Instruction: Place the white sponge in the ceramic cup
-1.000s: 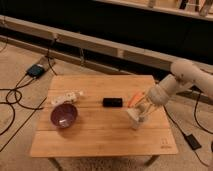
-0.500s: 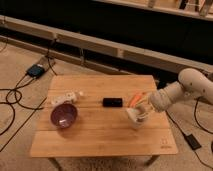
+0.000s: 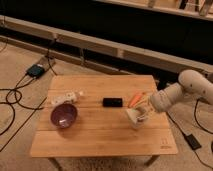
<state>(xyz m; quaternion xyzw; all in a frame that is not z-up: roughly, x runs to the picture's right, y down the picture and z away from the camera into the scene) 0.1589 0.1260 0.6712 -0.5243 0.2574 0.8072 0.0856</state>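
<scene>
The ceramic cup (image 3: pixel 134 119), small and white, stands on the right part of the wooden table (image 3: pixel 100 137). My gripper (image 3: pixel 144 111) is at the cup's rim on its right side, shut, with the pale arm (image 3: pixel 192 87) reaching in from the right edge of the camera view. The white sponge is hidden; I cannot make it out at the gripper or in the cup.
A purple bowl (image 3: pixel 64 115) sits at the table's left, with a long white item (image 3: pixel 66 96) just behind it. A black block (image 3: pixel 112 102) lies mid-table and an orange object (image 3: pixel 135 99) behind the cup. Cables (image 3: pixel 12 100) trail on the floor to the left.
The arm's upper part has swung a little right and down. The gripper has stayed at the cup, and the cup has not moved.
</scene>
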